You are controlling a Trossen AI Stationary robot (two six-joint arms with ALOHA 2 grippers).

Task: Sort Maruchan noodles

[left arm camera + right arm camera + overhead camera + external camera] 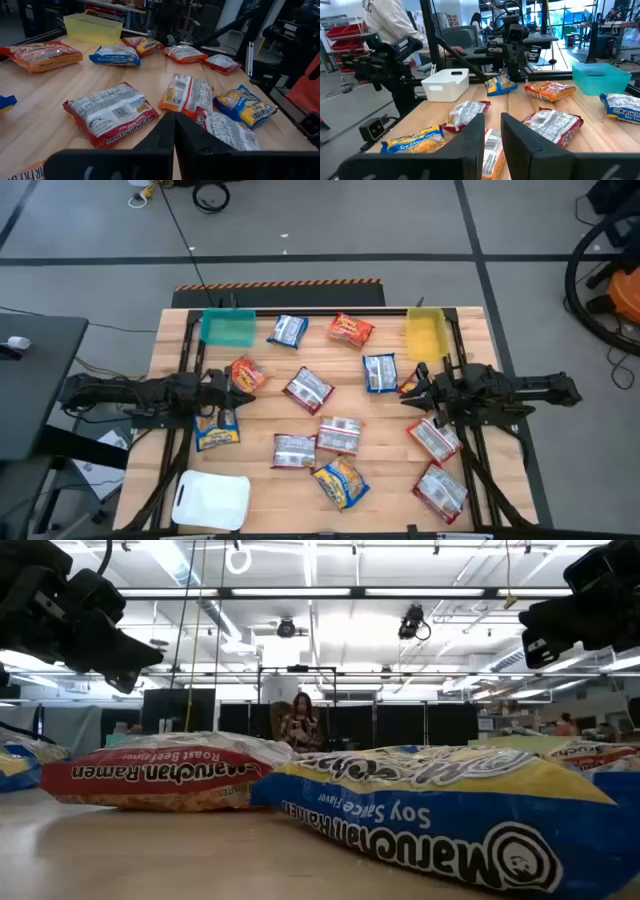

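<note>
Several Maruchan noodle packets lie flat and scattered on the wooden table [270, 420]: orange ones [247, 373] [350, 330], blue-and-yellow ones [215, 430] [340, 482], blue ones [380, 372] [288, 330], and red-and-white ones [307, 388] [340, 435] [435, 438]. My left gripper [230, 392] hovers between an orange and a blue-and-yellow packet, fingers shut [174, 131] and empty. My right gripper [413, 388] hovers at the table's right, below the yellow tray, fingers a little open [492, 135] with nothing between them. A partly hidden red-orange packet [407, 387] shows beside its tip.
A teal tray [228, 328] stands at the far left, a yellow tray [425, 335] at the far right, and a white handled tray [212, 500] at the near left corner. Black frame rails run along both sides. A person in white [385, 20] stands beyond the table.
</note>
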